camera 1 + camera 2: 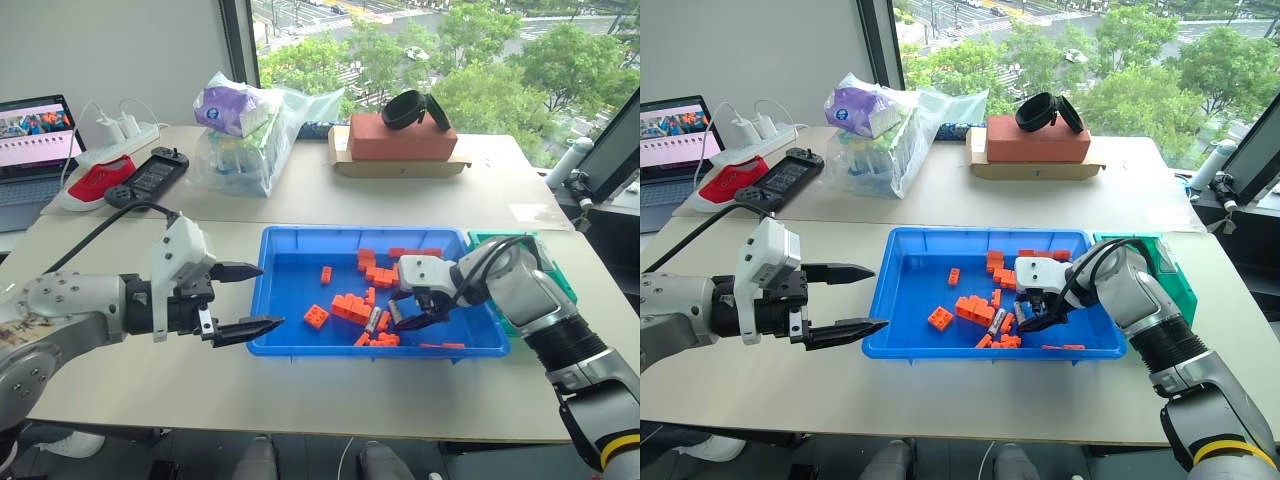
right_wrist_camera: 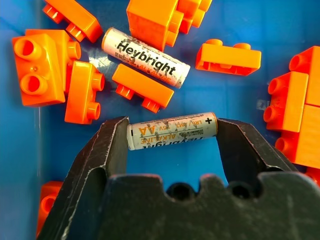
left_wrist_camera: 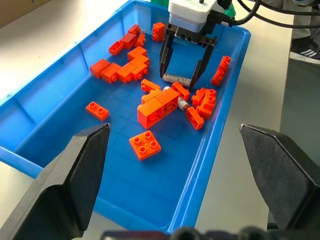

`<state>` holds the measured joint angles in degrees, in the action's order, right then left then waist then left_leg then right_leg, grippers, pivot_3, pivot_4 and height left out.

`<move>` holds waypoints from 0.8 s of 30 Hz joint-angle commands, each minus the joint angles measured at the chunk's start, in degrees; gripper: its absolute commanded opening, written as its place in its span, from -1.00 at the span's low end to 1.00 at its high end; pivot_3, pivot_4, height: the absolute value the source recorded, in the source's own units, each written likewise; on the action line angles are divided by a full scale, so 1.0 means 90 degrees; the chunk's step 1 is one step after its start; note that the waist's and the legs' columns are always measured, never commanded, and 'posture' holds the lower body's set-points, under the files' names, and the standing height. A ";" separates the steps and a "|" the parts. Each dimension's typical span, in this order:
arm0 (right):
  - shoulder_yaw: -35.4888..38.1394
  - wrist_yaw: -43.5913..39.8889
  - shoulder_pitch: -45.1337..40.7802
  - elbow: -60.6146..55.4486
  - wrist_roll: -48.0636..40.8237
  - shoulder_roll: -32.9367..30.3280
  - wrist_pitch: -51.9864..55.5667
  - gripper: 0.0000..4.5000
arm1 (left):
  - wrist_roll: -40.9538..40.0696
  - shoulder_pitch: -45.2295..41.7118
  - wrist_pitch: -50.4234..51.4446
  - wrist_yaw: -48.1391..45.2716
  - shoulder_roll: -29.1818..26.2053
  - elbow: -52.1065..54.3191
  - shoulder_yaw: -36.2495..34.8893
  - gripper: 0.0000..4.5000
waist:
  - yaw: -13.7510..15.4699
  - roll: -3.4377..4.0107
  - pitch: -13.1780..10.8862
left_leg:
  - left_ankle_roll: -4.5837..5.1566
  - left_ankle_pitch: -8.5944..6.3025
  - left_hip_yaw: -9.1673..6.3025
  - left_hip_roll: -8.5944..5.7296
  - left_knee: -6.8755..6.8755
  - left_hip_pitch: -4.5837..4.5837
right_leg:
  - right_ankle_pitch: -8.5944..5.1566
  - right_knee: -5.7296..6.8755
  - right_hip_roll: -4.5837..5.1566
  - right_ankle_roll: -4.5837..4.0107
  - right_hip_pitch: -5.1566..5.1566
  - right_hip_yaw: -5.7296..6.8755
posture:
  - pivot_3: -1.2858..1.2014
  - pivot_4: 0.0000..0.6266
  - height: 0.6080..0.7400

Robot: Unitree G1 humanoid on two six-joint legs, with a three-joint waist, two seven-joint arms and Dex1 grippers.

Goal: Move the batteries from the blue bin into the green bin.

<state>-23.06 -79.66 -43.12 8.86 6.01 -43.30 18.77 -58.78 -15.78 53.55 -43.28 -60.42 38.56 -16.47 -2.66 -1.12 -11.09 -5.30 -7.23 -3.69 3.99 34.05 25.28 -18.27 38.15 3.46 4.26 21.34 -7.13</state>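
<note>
Blue bin [image 1: 285, 300], your reference point. Inside it: your right gripper [image 2: 172, 132], fingers closed end-to-end on an AA battery [image 2: 172, 131]; second battery [image 2: 145, 57] just beside, among orange bricks [image 1: 350, 306]. Green bin [image 1: 553, 262] touching its right end. Left gripper [image 1: 245, 298] outside its left wall, fingers apart, nothing between them.

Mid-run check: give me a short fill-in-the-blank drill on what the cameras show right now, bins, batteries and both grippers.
1. The right gripper has its fingers at the two ends of a ____ lying in the blue bin.
2. A second battery lies among the ____ bricks.
3. The left gripper hovers with its fingers ____, beside the blue bin's left rim.
4. The green bin stands at the blue bin's ____ end.

Missing words: battery; orange; open; right
</note>
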 commanded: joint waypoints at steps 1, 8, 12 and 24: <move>0.0403 -0.0068 -0.0122 -0.0297 -0.0259 -0.0203 0.0152 0.13 | 0.0006 -0.0144 -0.0129 -0.0040 -0.0048 0.0116 -0.0012 1.00 | 0.0003 0.0000 0.0000 | 0.0000 0.0000 0.0000 0.0000 0.0000 0.0000 | 0.0000 0.0000 0.0000 0.0000 0.0000 0.0000 | 0.03 -0.52 1.00; 0.1607 -0.0042 -0.1437 0.0675 -0.0777 -0.1095 0.0466 0.13 | 0.0068 -0.0315 -0.0162 -0.0147 -0.0014 -0.0014 0.0152 1.00 | 0.0002 0.0001 -0.0004 | 0.0000 0.0000 0.0000 0.0000 -0.0003 0.0000 | 0.0000 0.0000 0.0000 -0.0001 0.0002 0.0000 | 0.03 -0.52 1.00; 0.1511 -0.0149 -0.1626 0.1621 -0.0327 -0.2044 -0.0252 0.13 | 0.0155 -0.0404 -0.0225 -0.0209 0.0048 -0.0087 0.0290 1.00 | 0.0101 -0.0006 -0.0001 | 0.0000 -0.0001 0.0002 -0.0002 -0.0011 0.0007 | -0.0001 -0.0020 0.0006 0.0000 0.0000 0.0007 | 0.03 -0.52 1.00; 0.1080 0.0152 -0.1449 0.3582 0.0472 -0.1999 -0.1480 0.13 | 0.0330 -0.0499 -0.0264 -0.0302 0.0147 -0.0150 0.0408 1.00 | -0.0178 -0.0001 -0.0004 | 0.0002 0.0002 0.0020 0.0001 -0.0011 -0.0001 | -0.0002 -0.0002 0.0005 -0.0003 0.0007 -0.0009 | 0.03 -0.52 1.00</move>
<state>-13.24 -77.89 -56.84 40.84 10.14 -61.84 7.20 -55.99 -19.61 52.38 -45.72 -59.07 36.65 -12.26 -4.25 -1.12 -11.13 -5.29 -7.21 -3.51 4.00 33.95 25.27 -18.29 38.13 3.50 4.23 21.40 -7.21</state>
